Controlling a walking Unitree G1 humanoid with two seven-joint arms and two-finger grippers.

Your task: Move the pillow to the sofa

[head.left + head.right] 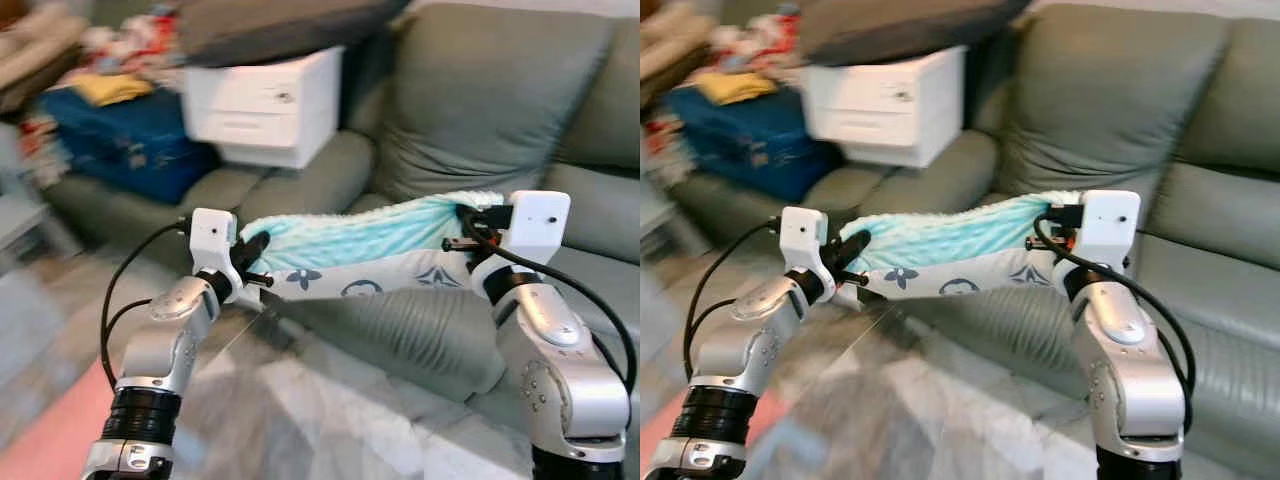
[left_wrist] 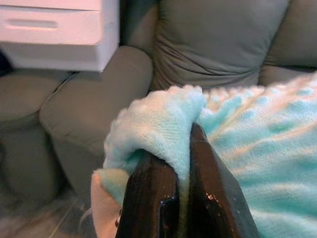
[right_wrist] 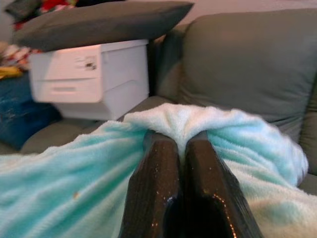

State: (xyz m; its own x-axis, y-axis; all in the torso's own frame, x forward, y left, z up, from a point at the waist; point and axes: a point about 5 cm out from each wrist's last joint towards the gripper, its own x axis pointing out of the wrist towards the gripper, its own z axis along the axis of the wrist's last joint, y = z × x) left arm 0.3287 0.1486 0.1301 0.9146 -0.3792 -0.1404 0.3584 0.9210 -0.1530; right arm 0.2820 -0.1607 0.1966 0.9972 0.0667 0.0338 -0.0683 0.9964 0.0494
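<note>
Pillow (image 1: 350, 245) held mid-frame in the head views, stretched between both grippers, turquoise fleece up, white patterned underside showing. Suspended over the front edge of the grey-green sofa (image 1: 470, 110), apparently not resting on the seat cushion; contact below hidden.

Left gripper (image 2: 181, 163): fingers nearly closed, thin fold of the pillow's corner pinched between them. Right gripper (image 3: 183, 148): fingers pressed close, a ridge of fleece puckered up between the tips.

Risks, judged from this moment:
- Both grips on thin folds of fabric only, not on the pillow's bulk. Fleece likely slippery; slip from one gripper would leave the pillow hanging from the other.
- Middle sagging slightly between the arms. Release this far forward could let it roll off the seat front to the floor.
- Head views smeared at left, so camera probably moving; placement aim uncertain meanwhile.
- White drawer unit (image 1: 265, 100) on the sofa's left end, dark grey cushion (image 3: 99, 22) lying on top of it, blue box (image 1: 130, 140) beyond. Free seat only centre and right; drift left risks a knock.

View differences:
- Wrist views: grip detail, amount of fabric between fingers.
- Head views: overall span, sag, patterned underside, position relative to seat edge.
- Right wrist view: sharpest look at the dark grey cushion.
</note>
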